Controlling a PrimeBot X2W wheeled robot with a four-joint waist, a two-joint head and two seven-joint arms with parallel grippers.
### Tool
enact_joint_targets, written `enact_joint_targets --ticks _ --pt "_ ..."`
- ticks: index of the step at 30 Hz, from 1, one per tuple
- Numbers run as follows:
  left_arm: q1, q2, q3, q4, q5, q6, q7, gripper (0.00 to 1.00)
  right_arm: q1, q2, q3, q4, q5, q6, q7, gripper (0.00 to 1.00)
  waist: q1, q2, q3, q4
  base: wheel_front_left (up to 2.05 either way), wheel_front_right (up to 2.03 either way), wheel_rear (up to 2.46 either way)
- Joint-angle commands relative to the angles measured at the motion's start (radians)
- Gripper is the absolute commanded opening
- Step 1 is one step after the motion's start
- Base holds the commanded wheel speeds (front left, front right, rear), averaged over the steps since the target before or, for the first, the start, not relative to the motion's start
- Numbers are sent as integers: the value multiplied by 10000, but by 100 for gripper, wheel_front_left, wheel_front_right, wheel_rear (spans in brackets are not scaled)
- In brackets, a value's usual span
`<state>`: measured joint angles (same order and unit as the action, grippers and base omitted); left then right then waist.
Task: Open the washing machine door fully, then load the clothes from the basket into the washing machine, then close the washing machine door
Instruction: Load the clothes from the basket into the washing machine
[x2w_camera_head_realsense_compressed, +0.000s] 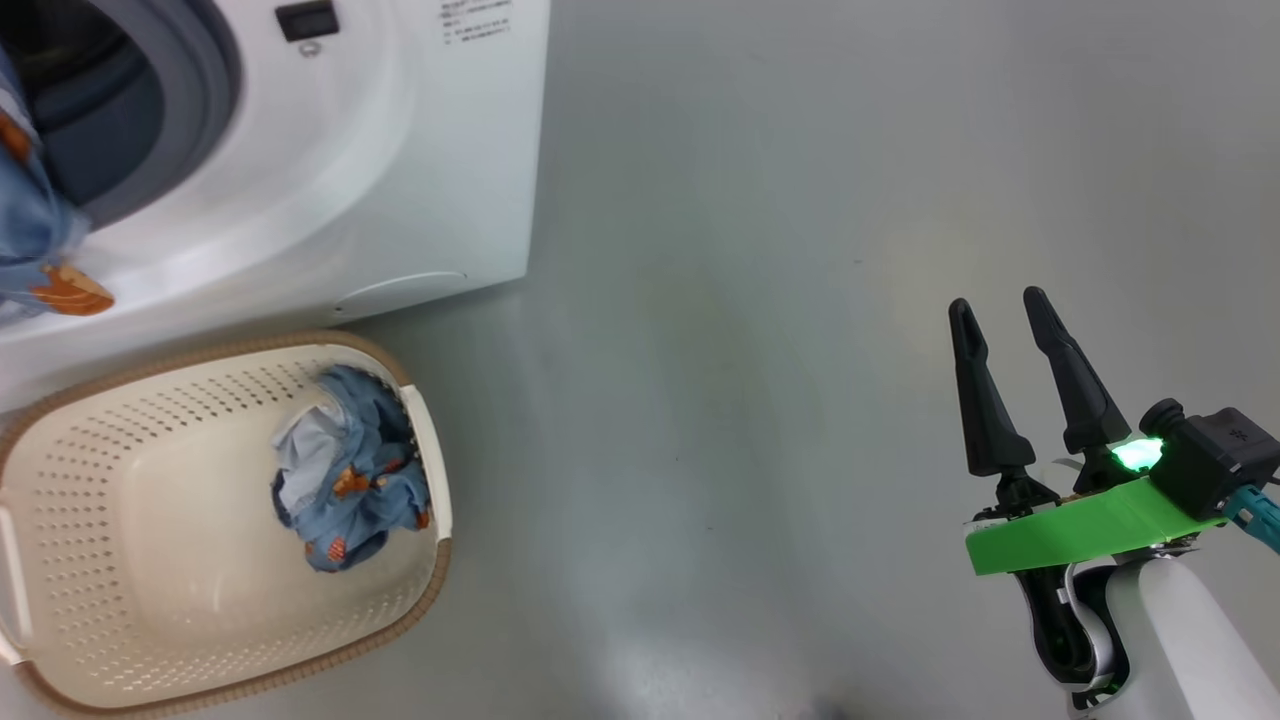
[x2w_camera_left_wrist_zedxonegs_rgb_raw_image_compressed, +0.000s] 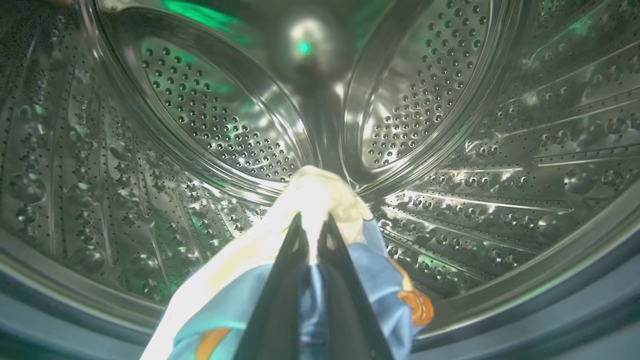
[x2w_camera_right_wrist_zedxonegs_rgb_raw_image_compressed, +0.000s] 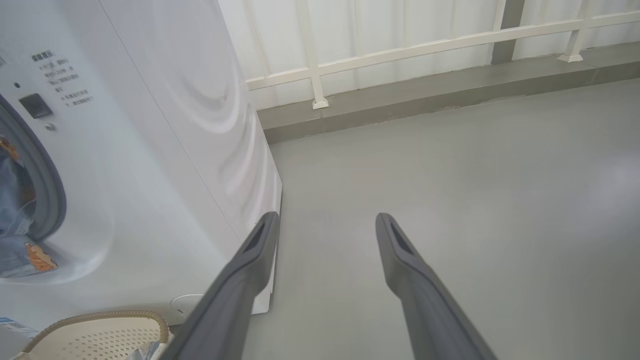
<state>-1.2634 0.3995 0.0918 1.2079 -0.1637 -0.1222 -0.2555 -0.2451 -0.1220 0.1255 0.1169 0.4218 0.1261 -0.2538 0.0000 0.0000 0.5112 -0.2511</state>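
Bottom centre, my left gripper (x2w_camera_left_wrist_zedxonegs_rgb_raw_image_compressed: 312, 227) clamps light blue, cream-trimmed printed cloth (x2w_camera_left_wrist_zedxonegs_rgb_raw_image_compressed: 310, 195) for release inside the perforated steel drum (x2w_camera_left_wrist_zedxonegs_rgb_raw_image_compressed: 215, 115); right gripper (x2w_camera_head_realsense_compressed: 998, 300) gapes empty.

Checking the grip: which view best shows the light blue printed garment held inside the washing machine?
The left wrist view: the light blue printed garment is pinched in the shut left gripper inside the steel drum. The head view and right wrist view catch only folds of it at the grey gasket.

The clothes (x2w_camera_head_realsense_compressed: 350, 480) are printed light blue w/ orange-brown figs, cream parts. The basket (x2w_camera_head_realsense_compressed: 120, 560) is coloured cream, brown rim; washing machine (x2w_camera_head_realsense_compressed: 420, 150) white.
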Motion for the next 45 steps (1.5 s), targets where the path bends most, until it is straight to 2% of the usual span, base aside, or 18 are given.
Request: enact_joint_targets --ticks 1,5,16,19,20,21,22,30,45 --pt "-238 551 9 -276 124 33 -62 0 -40 -42 208 -243 -65 46 -80 100 0 0 234 -156 0 0 0" --pt "-585 651 -19 -1168 120 6 -62 0 -81 9 215 -314 -67 46 -80 100 0 0 495 -224 0 0 0" --pt "107 693 292 -5738 397 -58 -63 0 -422 284 277 -348 -115 46 -80 100 0 0 1020 -244 0 0 0" --pt "531 618 511 -5752 351 -66 -63 0 -506 330 319 -368 -99 46 -80 100 0 0 1077 -222 0 0 0" --pt "627 651 469 -5590 444 -68 -63 12 -517 333 340 -371 -95 46 -80 100 0 0 1082 -211 0 0 0" --pt "715 634 501 -5396 471 -62 -63 53 -519 333 352 -370 -95 46 -80 100 0 0 1072 -194 0 0 0" --pt "775 574 596 -5104 417 -39 -63 100 -512 326 354 -366 -96 46 -80 100 0 0 1054 -171 0 0 0" --pt "661 526 588 -3607 605 -32 -63 100 -533 249 394 -333 -90 46 -80 100 0 0 938 -14 0 0 0" --pt "1411 174 892 -3489 525 16 -63 100 -481 70 404 -305 -107 46 -80 100 0 0 561 135 0 0 0"
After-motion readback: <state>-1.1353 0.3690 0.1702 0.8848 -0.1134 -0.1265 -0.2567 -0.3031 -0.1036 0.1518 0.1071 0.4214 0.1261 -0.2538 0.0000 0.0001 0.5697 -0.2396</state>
